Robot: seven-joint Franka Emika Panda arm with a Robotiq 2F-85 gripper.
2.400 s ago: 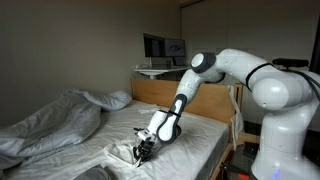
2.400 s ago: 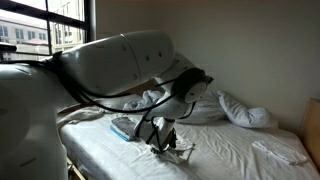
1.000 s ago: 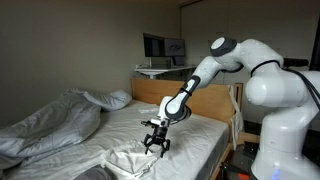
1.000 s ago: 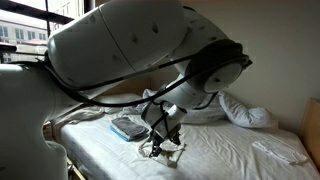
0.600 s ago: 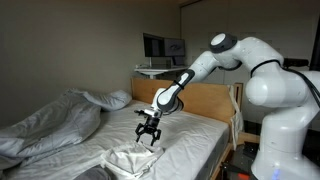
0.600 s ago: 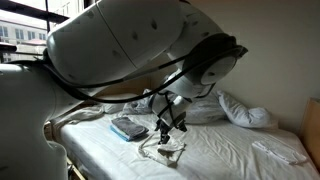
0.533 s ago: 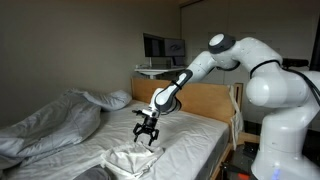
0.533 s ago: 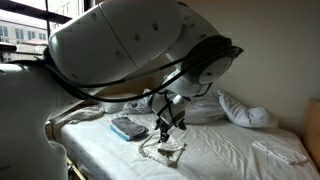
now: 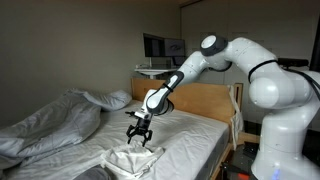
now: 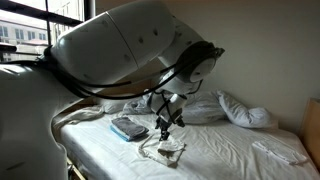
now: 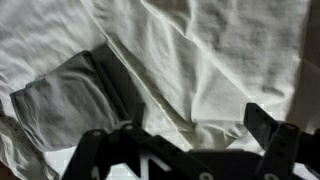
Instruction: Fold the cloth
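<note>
The cloth (image 9: 133, 161) is a white wrinkled fabric lying bunched in a small heap on the mattress near the bed's front edge; it also shows in the other exterior view as the cloth (image 10: 166, 151). My gripper (image 9: 138, 137) hangs a little above it, fingers pointing down, open and holding nothing. From the window side, the gripper (image 10: 165, 131) is just over the heap. In the wrist view the gripper (image 11: 190, 140) frames creased cloth (image 11: 205, 65) between its dark fingers (image 11: 268, 125), without touching it.
A puffy grey-white duvet (image 9: 48, 126) fills the bed's far side, with a pillow (image 9: 116, 99) by the wooden headboard (image 9: 205, 101). A blue-grey flat object (image 10: 127, 128) lies next to the cloth. A small folded pale item (image 10: 280, 152) rests near the headboard.
The gripper has lifted off the cloth and risen almost straight up. Its jaws have opened. The cloth lies still in a heap.
</note>
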